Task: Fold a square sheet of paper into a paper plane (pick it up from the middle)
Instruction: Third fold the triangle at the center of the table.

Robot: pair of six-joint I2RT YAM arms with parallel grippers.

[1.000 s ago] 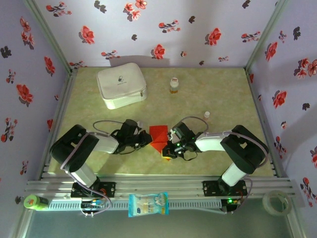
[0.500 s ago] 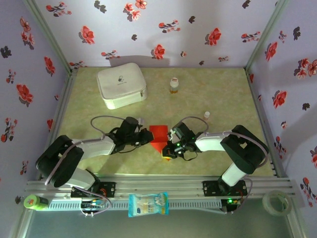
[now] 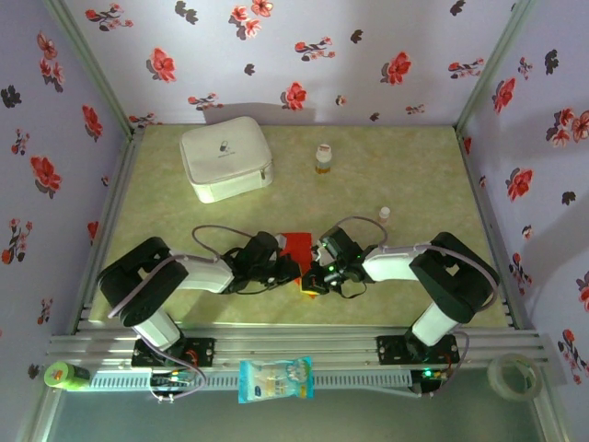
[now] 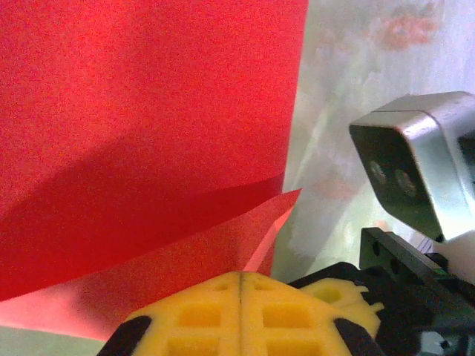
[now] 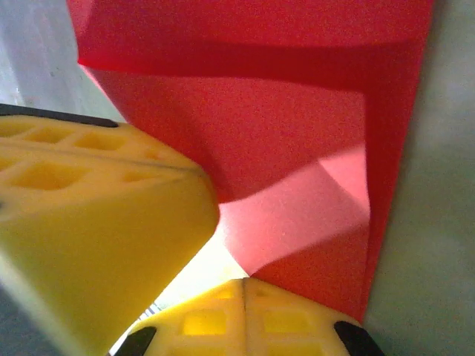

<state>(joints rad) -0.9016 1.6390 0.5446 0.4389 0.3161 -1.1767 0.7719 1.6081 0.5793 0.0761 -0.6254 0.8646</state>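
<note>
- The square sheet of paper (image 3: 296, 246) lies on the table (image 3: 414, 175), nearer the arm bases than the white zip case (image 3: 225, 158). It sits to the right of that case and well apart from it.
- The sheet is partly folded. The wrist views show one red layer over another, and a flap (image 4: 223, 222) stands raised rather than pressed flat.
- The left gripper (image 3: 291, 269) reaches the sheet's near edge from the case's side. Its jaws are clenched, the yellow pads meeting on one seam.
- The right gripper (image 3: 313, 276) approaches from the side away from the case, jaws likewise closed tight.
- Whether either gripper nips paper between its pads cannot be told.
- Judgement: the closed tips probably serve as blunt pressers, one anchoring the sheet while the other flattens the crease.
- Judgement: the task is well under way, as the sheet already tapers to a pointed nose.
</note>
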